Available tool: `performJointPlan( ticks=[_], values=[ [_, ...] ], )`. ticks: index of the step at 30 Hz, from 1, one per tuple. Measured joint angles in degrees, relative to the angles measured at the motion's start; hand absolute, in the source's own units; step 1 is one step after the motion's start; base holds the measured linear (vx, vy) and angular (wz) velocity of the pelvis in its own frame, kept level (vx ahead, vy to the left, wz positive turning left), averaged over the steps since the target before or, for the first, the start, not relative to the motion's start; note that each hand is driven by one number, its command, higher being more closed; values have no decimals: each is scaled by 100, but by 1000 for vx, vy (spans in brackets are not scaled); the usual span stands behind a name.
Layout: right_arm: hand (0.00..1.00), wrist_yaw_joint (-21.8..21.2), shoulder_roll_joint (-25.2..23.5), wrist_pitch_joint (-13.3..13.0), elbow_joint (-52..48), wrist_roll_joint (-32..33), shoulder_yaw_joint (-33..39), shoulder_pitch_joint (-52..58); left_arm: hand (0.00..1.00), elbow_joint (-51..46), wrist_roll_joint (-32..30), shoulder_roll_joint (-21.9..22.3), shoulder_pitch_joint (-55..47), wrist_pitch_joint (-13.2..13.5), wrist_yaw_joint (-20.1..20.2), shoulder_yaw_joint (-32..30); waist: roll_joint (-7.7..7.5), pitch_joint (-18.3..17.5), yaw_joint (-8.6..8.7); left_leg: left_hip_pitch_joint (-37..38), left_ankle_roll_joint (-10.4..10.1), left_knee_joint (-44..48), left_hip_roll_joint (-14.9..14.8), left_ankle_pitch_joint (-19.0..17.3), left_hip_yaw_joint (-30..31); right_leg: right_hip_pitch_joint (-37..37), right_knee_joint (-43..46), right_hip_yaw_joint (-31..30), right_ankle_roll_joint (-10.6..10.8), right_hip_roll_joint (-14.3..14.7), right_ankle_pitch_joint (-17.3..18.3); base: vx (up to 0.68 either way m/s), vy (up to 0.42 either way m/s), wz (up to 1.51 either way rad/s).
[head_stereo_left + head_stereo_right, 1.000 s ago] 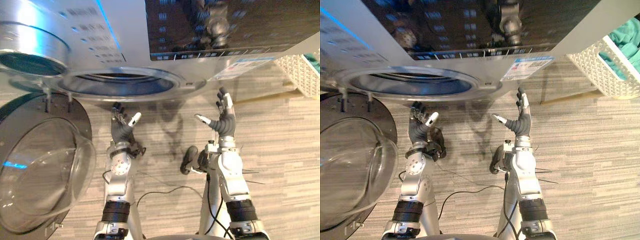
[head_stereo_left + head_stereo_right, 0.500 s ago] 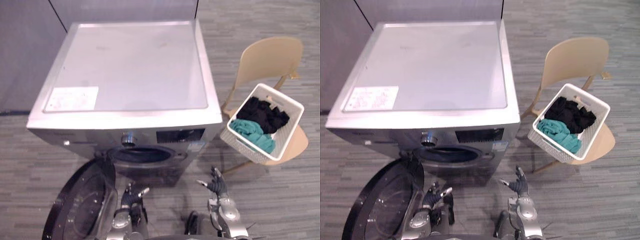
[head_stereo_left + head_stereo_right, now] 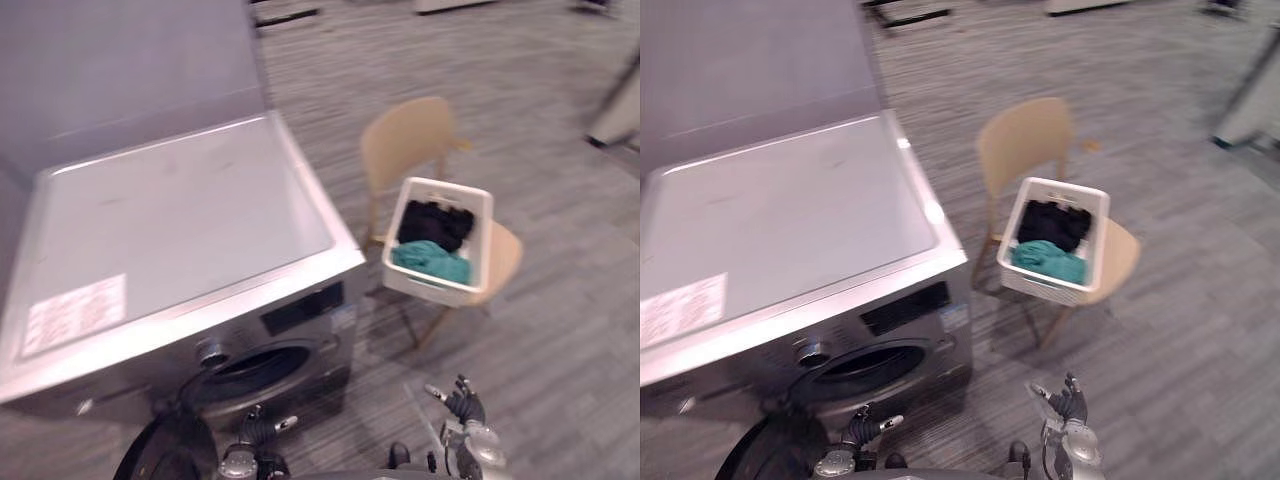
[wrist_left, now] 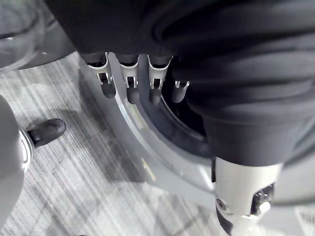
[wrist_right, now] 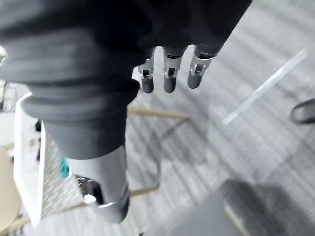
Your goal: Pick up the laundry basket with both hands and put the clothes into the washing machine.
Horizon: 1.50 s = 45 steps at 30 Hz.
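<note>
Currently left hand (image 3: 258,432) & right hand (image 3: 463,406) hover near — fingers apart, empty; basket (image 3: 430,288) w/ clothes (image 3: 430,262) sits on chair (image 3: 405,140), right of washer (image 3: 180,220).

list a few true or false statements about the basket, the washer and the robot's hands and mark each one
1. The laundry basket sits on the seat of the chair. True.
2. The door of the washing machine is shut. False: the door is swung open and the round drum opening shows.
3. The basket holds black and teal clothes. True.
4. The right hand grips the basket's rim. False: it is open, low in front of the robot and well apart from the basket.
5. The left hand holds a garment. False: it is open and empty, near the drum opening.
</note>
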<state>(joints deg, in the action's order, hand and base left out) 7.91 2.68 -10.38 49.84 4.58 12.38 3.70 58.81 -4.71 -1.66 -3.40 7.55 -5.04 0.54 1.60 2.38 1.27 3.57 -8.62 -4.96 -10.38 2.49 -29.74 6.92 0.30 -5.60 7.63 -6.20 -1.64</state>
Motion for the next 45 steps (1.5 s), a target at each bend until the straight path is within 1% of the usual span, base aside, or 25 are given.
performJointPlan(
  ticks=[1, 3, 4, 5, 8, 9, 11, 14, 15, 16, 17, 18, 21, 24, 25, 27, 29, 32, 33, 34, 36, 39, 42, 43, 45],
  values=[
    [0, 102, -12, 83, -158, -121, -38, 16, 0, 13, 2, 21, 87, 1, -4, 3, -68, 53, 91, 24, -14, 140, 35, -201, -432, 213, -99, -465, -5, 30, -192, -134, 16, -193],
    [0, 201, -47, 111, -330, -186, -101, 70, 0, 29, -3, 24, 214, -3, -29, 7, -74, 125, 188, 121, -72, 235, -14, -404, -1086, 438, -211, 1, -625, -9, -186, -140, 4, -210],
    [0, 209, -46, 138, -349, -191, -133, 58, 0, 33, -4, 1, 274, -8, -46, 6, 81, 201, 175, 203, -124, 330, -258, -473, -1641, 603, -149, 1051, -1069, -56, -149, -38, -39, -257],
    [0, 207, -84, 158, -347, -191, -201, 72, 0, 32, -8, -93, 343, -11, -54, 14, 2, 164, 172, 326, -191, 502, -334, -561, -2119, 839, 212, 2418, -1284, -183, -27, -6, -48, -243],
    [0, 210, -12, 165, -105, -163, -136, 58, 0, 32, -10, -149, 535, -14, -65, 154, 89, 174, 285, 638, -273, 737, -504, -518, -2938, 859, 683, 4716, -1702, -591, -194, 128, -100, -202],
    [0, 200, 16, 169, -39, -152, -144, 54, 0, 31, -13, -147, 561, -14, -69, 153, 98, 178, 259, 724, -282, 762, -539, -523, -2942, 892, 833, 4920, -1702, -623, -233, 219, -226, -224],
    [0, 175, 67, 163, 71, -47, -142, -39, 0, 49, -14, -108, 626, -24, -54, 160, 206, 217, 325, 1047, -430, 879, -663, -566, -3134, 1293, 1477, 4594, -1242, -442, -37, 254, -283, -196],
    [0, 89, 144, 173, 237, 116, -182, 32, 0, 43, -14, -6, 732, -33, -37, 102, 272, 262, 317, 1087, -452, 2501, -1393, -505, -3070, 1425, 1845, 4002, -1320, -131, 376, 286, -202, -138],
    [0, 67, 117, 178, 342, 181, -247, 32, 0, 43, -13, -7, 704, -26, -37, 81, 308, 301, 289, 905, 238, 3759, -1950, -368, -2579, 1230, 1729, 3736, -1404, 117, 515, 340, -152, -144],
    [0, 68, 157, 173, 373, 182, -387, -58, 0, 38, -5, 78, 681, -7, -17, 29, 333, 430, 247, 325, 551, 5119, -2096, -879, -1373, 912, 1504, 3408, -1427, 359, 570, 316, -130, -140],
    [0, 64, 177, 171, 415, 184, -436, -117, 0, 36, 6, 108, 678, 1, -15, 21, 317, 500, 247, 20, 444, 5472, -1979, -1039, -862, 771, 1429, 3305, -1433, 418, 578, 362, -85, -157],
    [0, 47, 186, 169, 563, 183, -625, -216, 0, 18, 22, 155, 540, 40, -14, 38, 231, 589, 120, -847, 370, 6018, -1458, -1349, 218, 321, 1203, 2915, -1354, 547, 675, 213, -34, -98],
    [0, -19, 110, 153, 560, 183, -639, -219, 0, -54, 70, 143, 320, 46, -21, 34, 145, 653, -49, -1613, 481, 5775, -1107, -1415, 537, -109, 934, 2667, -1262, 608, 728, 289, 5, -78],
    [0, -44, 101, 153, 560, 181, -609, -236, 0, -324, 184, 137, 231, 87, -32, -25, 157, 688, -228, -2212, 469, 3777, -299, -1362, 642, -600, 529, 2555, -923, 489, 729, 416, 117, -33],
    [0, -41, 106, 154, 561, 181, -608, -284, 0, -325, 184, 139, 212, 118, -32, -26, 193, 698, -229, -2249, 281, 2703, 38, -1231, 636, -827, 299, 2574, -775, 468, 709, 424, 137, -2],
    [0, -35, 114, 153, 564, 181, -617, -407, 0, -325, 184, 126, 200, 148, -30, -36, 179, 678, -356, -2135, 695, 1739, 373, -403, 806, -1062, 79, 2488, -610, 452, 705, 479, 167, -15],
    [0, -37, 37, 119, 567, 155, -634, -640, 0, -341, 185, 84, 231, 159, -22, -199, 8, 688, -363, -2125, 1538, 1859, 722, -374, 961, -1185, 178, 2440, -307, 186, 874, 528, 214, 10],
    [0, -47, 23, 66, 783, 140, -666, -806, 0, -336, 262, 82, 239, 161, -27, -281, -20, 723, -446, -1936, 1640, 2334, 747, -958, 984, -805, 1855, 2274, 125, -169, 1157, 466, 209, 20],
    [0, -47, -35, 66, 800, 131, -684, -819, 0, -261, 284, 38, 239, 159, -28, -273, -68, 738, -512, -1579, 1689, 2343, 873, -1187, 1035, -452, 3238, 2216, 274, -452, 1041, 515, 211, 40],
    [0, -57, -45, 66, 817, 121, -744, -796, 0, -210, 290, 12, 233, 124, -28, -239, -95, 751, -494, -1202, 1776, 2301, 1054, -1403, 1260, -157, 4496, 2204, 279, -770, 833, 604, 196, 73],
    [0, -67, -9, 71, 844, 79, -800, -738, 0, -200, 298, 11, 174, 26, -33, -224, -58, 769, -467, -679, 1832, 2259, 1240, -1623, 1849, 105, 5496, 2406, -168, -998, 1265, 526, 91, 127],
    [0, -69, 64, 64, 834, 42, -797, -793, 0, -206, 305, 21, 187, 2, -38, -210, 28, 805, -478, -339, 1825, 2083, 1285, -1620, 2771, 373, 4539, 2476, -326, -673, 1696, 473, -34, 170],
    [0, -42, 199, 53, 728, 72, -782, -784, 0, -212, 306, 48, 409, -35, -88, 7, 88, 831, -363, -348, 1759, 2135, 1369, -1623, 4280, 886, 3011, 729, -153, 145, 1703, 362, -169, 222],
    [0, -38, 241, 51, 720, 151, -764, -766, 0, -211, 310, 74, 474, -39, -133, 65, 88, 834, -322, -378, 1613, 2229, 1429, -1671, 4730, 971, 2662, 161, 23, 269, 1593, 448, -355, 323],
    [0, 78, 195, 52, 705, 171, -644, -585, 0, -218, 312, 98, 571, -32, -151, 137, -108, 821, -359, -395, 1000, 2647, 1668, -1966, 5441, 751, 1445, -275, 90, 71, 531, 409, -403, 267]
  ],
)
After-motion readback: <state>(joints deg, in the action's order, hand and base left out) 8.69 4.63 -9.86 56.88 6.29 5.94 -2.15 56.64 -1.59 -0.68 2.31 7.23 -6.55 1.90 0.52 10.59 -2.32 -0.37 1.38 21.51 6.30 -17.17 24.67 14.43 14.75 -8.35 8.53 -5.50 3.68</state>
